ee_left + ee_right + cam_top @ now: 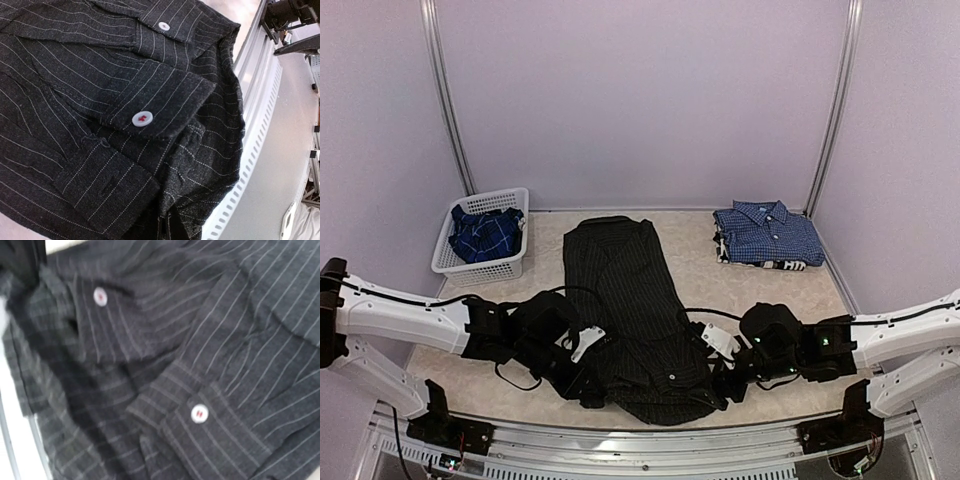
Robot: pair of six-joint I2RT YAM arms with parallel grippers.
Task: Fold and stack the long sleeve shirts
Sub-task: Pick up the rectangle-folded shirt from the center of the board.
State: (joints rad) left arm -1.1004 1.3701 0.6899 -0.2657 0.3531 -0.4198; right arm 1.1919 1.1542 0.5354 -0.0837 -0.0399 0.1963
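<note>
The black pinstriped shirt lies lengthwise down the middle of the table, its sleeves folded in. My left gripper sits at the shirt's near left corner. In the left wrist view the cloth fills most of the frame and bunches at the bottom edge, where the shut jaws pinch it; the fingers themselves are hidden. My right gripper moves over the near right corner. Its view shows mostly cloth and two cuff buttons, with none of its own fingers visible. The blue-and-white checked shirt lies folded at the back right.
A white lattice basket at the back left holds the crumpled dark blue plaid shirt. The perforated metal rail runs along the table's near edge, right beside the black shirt's hem. Pale walls close the table in on three sides.
</note>
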